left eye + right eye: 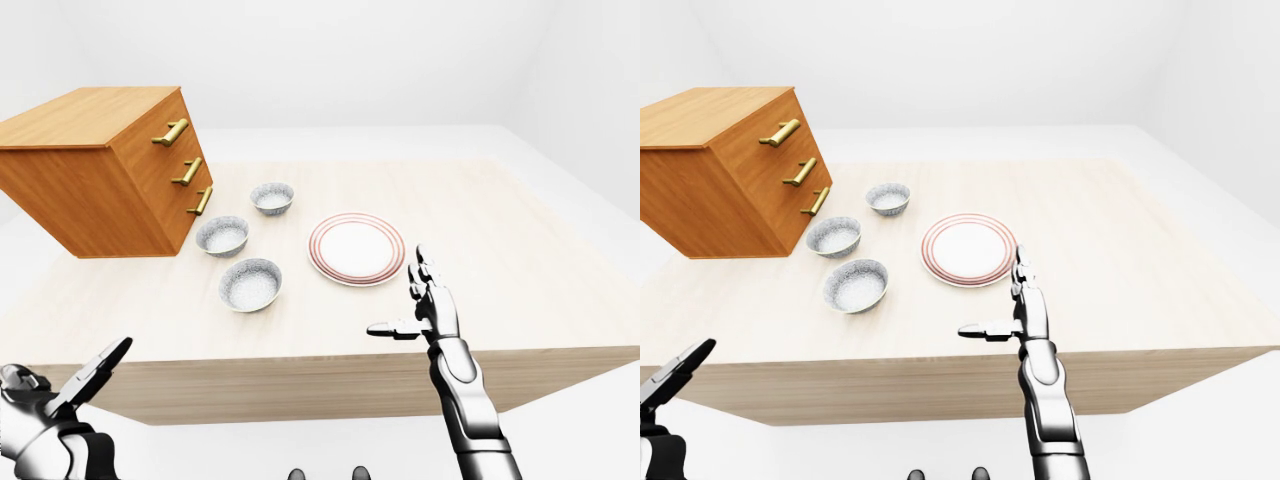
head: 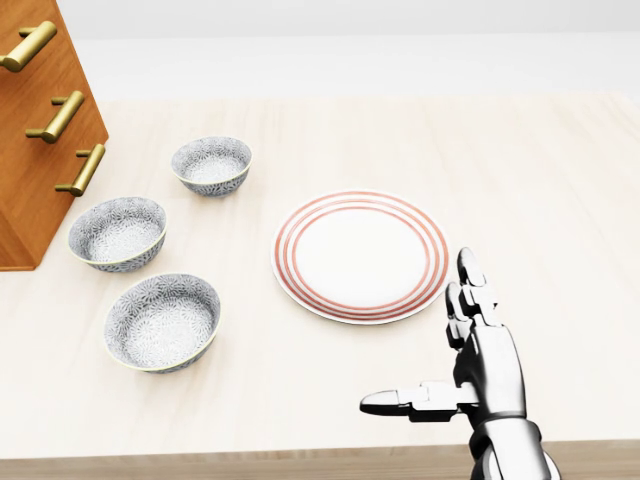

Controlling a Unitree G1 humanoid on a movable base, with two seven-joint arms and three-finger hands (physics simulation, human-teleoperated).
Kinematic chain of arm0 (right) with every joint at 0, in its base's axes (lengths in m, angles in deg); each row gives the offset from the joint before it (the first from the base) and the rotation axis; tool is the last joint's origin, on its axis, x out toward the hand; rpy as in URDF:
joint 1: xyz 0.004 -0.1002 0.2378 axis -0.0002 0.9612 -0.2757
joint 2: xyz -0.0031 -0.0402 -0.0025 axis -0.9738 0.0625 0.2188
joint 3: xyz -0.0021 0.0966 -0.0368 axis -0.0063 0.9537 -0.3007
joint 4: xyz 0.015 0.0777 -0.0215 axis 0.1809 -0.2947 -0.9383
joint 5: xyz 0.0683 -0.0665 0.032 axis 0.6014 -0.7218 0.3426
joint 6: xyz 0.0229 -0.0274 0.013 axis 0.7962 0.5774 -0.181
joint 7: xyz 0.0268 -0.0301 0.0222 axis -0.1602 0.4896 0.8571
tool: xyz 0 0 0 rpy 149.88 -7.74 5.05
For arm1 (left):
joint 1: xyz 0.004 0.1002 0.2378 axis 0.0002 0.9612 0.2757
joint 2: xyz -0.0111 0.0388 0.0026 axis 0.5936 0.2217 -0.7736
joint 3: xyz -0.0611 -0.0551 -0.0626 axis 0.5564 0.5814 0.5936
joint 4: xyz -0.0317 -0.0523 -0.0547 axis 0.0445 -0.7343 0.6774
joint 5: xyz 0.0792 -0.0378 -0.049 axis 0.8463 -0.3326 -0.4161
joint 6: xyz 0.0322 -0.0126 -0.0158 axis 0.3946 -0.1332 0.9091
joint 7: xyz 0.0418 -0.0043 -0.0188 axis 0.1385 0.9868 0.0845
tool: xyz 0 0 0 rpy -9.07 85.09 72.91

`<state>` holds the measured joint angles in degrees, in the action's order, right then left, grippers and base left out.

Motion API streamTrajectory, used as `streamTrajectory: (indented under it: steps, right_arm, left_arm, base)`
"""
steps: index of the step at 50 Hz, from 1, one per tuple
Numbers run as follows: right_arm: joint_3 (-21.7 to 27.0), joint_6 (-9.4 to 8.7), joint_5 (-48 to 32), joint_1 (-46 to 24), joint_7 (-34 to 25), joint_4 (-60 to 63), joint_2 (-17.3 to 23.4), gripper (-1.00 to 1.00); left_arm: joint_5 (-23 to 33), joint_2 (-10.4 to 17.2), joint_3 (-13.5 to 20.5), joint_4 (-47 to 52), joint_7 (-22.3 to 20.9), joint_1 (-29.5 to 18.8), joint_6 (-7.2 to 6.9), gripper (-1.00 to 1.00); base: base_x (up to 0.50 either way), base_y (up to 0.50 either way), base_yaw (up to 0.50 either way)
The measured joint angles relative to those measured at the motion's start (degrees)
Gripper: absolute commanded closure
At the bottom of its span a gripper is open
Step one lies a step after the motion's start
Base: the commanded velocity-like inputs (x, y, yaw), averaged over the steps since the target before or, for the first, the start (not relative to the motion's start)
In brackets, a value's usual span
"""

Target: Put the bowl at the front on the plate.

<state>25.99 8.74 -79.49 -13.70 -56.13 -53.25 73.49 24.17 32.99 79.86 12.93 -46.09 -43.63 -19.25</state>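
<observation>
Three patterned grey bowls stand in a column at the left of the head view. The lowest bowl [image 2: 163, 321] is closest to the table's near edge, with the middle bowl [image 2: 117, 232] and the top bowl [image 2: 210, 163] above it. The red-ringed white plate [image 2: 360, 255] lies to their right with nothing on it. My right hand [image 2: 420, 335] hovers open at the plate's lower right, thumb pointing left, holding nothing. My left hand [image 1: 80, 385] is open too, below and left of the table's near edge, outside the head view.
A wooden drawer chest [image 2: 40, 120] with brass handles stands on the table at the upper left, close to the middle bowl. The pale wooden table [image 2: 560, 180] stretches right of the plate, and its near edge [image 2: 250, 462] runs along the bottom of the head view.
</observation>
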Motion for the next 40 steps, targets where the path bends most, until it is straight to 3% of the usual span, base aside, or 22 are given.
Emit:
streamTrajectory:
  steps: [12,40]
  right_arm:
    - [0.3,-0.09,0.6,0.28,0.06,0.59,0.02,-1.0]
    - [0.39,-0.24,1.14,0.45,-0.23,1.12,0.07,-1.0]
  left_arm:
    - [-2.81,1.1,3.08,-2.09,3.94,0.12,0.0,-1.0]
    - [-4.09,1.23,5.01,-1.79,4.97,0.39,0.0,-1.0]
  base:
    - [0.0,0.0,0.0]
    - [0.0,0.0,0.0]
